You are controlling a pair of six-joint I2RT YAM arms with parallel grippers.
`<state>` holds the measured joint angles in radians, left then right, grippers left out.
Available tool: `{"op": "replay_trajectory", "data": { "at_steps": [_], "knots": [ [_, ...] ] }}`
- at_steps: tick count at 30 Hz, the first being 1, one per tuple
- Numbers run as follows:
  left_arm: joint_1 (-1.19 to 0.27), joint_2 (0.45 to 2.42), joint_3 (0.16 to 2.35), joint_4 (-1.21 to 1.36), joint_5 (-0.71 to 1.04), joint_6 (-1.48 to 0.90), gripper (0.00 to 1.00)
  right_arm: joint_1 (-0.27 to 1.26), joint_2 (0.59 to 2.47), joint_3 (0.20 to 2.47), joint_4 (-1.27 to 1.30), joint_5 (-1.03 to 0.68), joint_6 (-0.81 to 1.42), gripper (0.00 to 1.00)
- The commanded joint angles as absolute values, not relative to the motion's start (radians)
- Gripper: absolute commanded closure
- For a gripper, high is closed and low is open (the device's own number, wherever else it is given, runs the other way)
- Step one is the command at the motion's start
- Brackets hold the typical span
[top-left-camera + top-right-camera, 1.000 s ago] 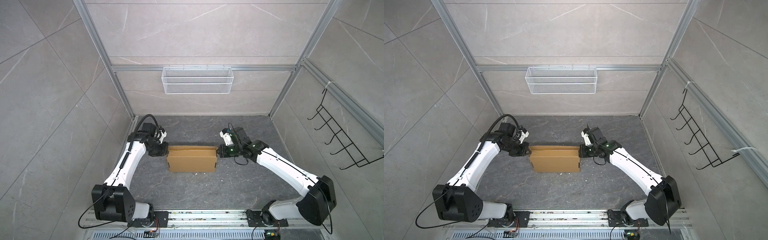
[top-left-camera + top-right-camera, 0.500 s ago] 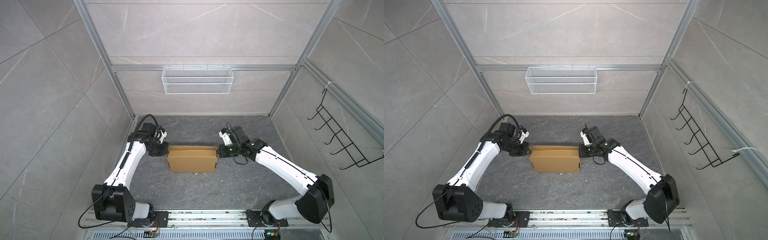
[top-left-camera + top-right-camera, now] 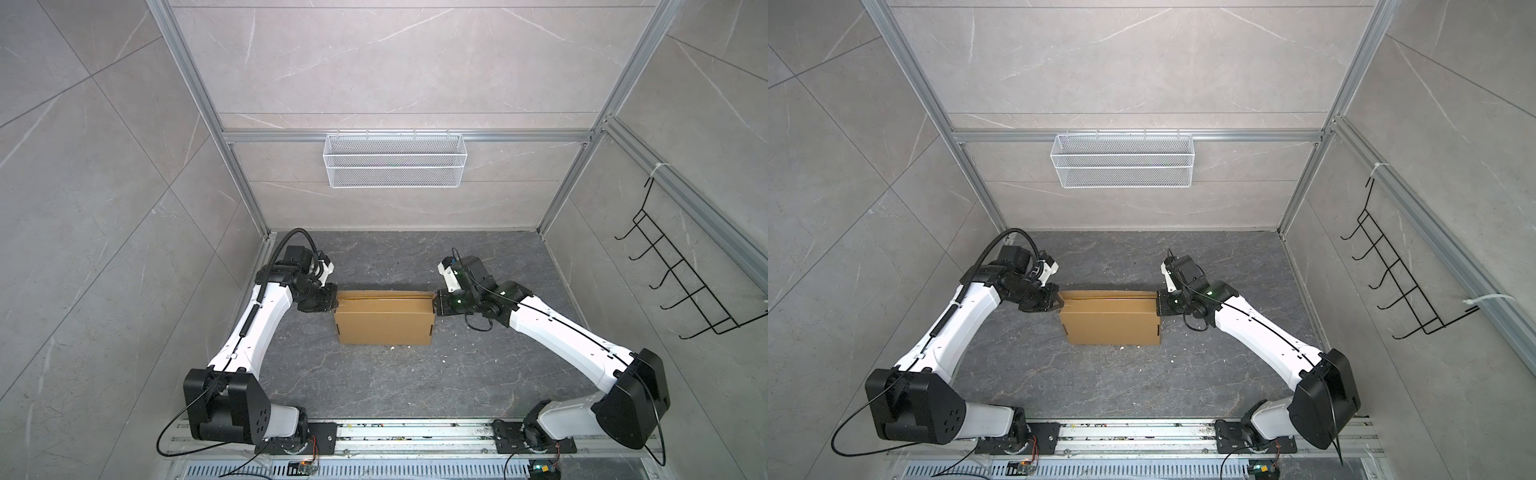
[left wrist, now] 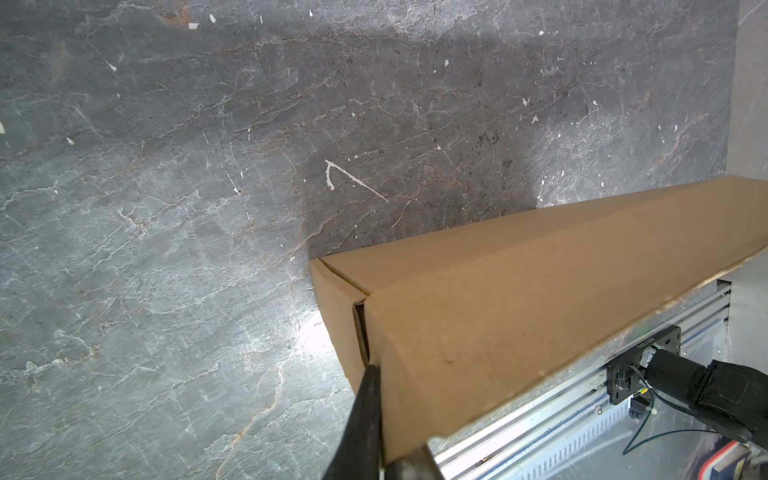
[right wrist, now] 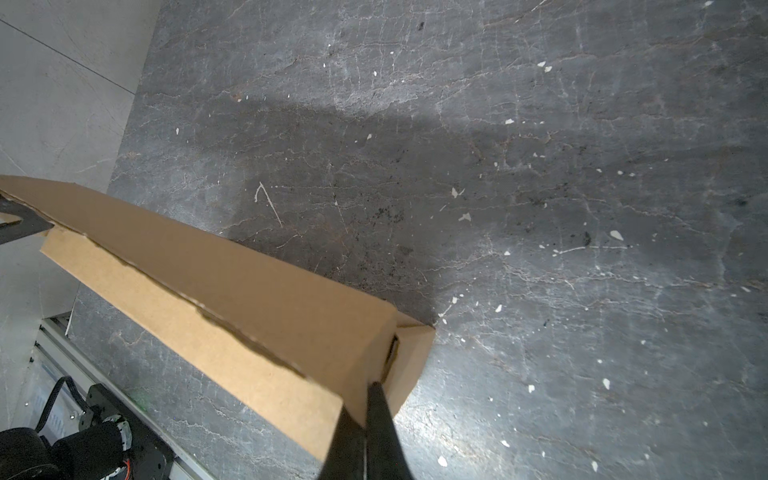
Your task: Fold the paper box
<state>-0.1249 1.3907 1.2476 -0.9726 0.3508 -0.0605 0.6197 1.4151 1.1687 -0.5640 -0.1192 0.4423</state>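
The paper box (image 3: pixel 384 322) (image 3: pixel 1111 322) is a brown cardboard mailer folded into a shallow closed form, resting mid-table. My left gripper (image 3: pixel 332 297) (image 3: pixel 1057 300) is at its far left top corner. In the left wrist view that gripper (image 4: pixel 378 386) is shut on the cardboard edge by the end-wall slot of the box (image 4: pixel 498 311), one finger outside and one under the panel. My right gripper (image 3: pixel 435 302) (image 3: pixel 1158 305) is at the far right top corner. In the right wrist view it (image 5: pixel 368 399) pinches the corner of the box (image 5: pixel 232 291) the same way.
A white wire mesh basket (image 3: pixel 395 160) hangs on the back wall. A black wire hook rack (image 3: pixel 681 278) hangs on the right wall. A metal rail (image 3: pixel 415 432) runs along the table's front edge. Small white flecks lie scattered on the dark stone tabletop (image 3: pixel 395 382).
The right arm's wrist has shifted slightly. The box and the left arm stay where they were.
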Motion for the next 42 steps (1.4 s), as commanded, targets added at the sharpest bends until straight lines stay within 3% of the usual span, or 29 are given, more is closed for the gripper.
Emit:
{"op": "replay_trajectory", "data": {
  "at_steps": [1,20,34,42],
  "knots": [
    [-0.130,1.402,1.217,-1.013,0.350,-0.071,0.92,0.626,1.436,1.155,-0.669,-0.112,0.448,1.00],
    [-0.132,1.408,1.180,-0.992,0.364,-0.064,0.94,0.625,1.450,1.170,-0.656,-0.149,0.451,0.94],
    [-0.148,1.394,1.143,-0.987,0.333,-0.048,0.95,0.573,1.426,1.239,-0.686,-0.239,0.452,0.71],
    [-0.153,1.389,1.149,-0.988,0.328,-0.054,0.95,0.480,1.390,1.269,-0.669,-0.465,0.491,0.57]
  ]
}}
